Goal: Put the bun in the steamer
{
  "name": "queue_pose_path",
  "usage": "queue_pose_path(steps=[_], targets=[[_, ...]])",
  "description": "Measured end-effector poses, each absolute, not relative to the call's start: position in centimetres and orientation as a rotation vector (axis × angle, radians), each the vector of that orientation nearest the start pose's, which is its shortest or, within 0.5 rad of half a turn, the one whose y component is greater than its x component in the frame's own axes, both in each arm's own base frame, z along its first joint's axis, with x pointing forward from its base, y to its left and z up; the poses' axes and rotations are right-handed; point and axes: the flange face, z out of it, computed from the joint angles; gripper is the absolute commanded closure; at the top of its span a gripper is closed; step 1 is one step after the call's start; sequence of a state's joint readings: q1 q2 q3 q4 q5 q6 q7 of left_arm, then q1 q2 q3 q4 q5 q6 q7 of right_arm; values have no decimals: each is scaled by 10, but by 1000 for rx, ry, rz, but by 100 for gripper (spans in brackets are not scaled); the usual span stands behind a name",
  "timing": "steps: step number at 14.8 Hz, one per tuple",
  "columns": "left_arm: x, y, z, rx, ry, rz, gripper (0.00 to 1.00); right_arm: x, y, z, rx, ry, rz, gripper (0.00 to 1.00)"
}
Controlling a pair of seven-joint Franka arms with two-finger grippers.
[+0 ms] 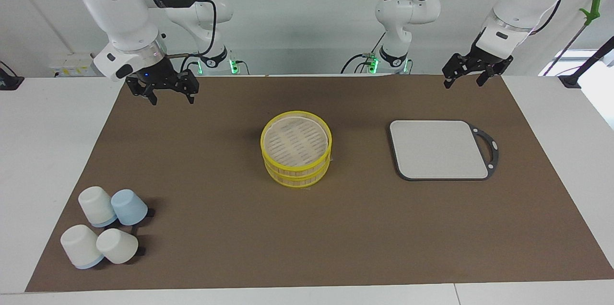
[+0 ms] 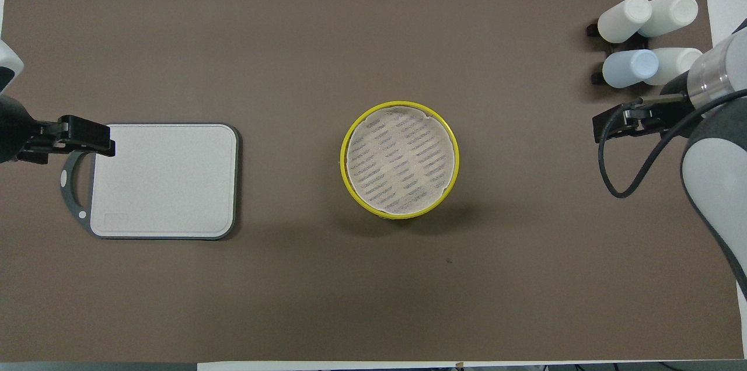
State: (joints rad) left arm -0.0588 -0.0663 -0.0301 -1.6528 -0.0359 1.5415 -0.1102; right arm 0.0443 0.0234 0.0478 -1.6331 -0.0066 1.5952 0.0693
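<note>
Both pairs of fingers stood spread and empty. The right gripper [image 1: 168, 89] hung over the mat's [image 1: 336, 228] edge at the right arm's end; the left gripper [image 1: 464, 76] hung over the mat's edge at the left arm's end, high above the grey board [image 1: 439, 149]. Between them, well apart from either, sat the steamer [image 1: 296, 154], its slatted surface bare. The cups [image 1: 103, 230] were grouped below and a little to one side of the right fingers. No bun showed anywhere, neither on the board nor in the steamer, so either arm risked closing on nothing. Whether the pale slats were lid or floor was hard to tell.
</note>
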Motion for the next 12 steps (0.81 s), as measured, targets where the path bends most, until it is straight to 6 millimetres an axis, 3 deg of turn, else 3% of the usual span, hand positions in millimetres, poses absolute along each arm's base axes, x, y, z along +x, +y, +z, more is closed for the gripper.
queue_pose_path(steps=[12], targets=[[527, -52, 619, -3170, -34, 76, 0, 561, 48, 589, -3150, -29, 57, 0]])
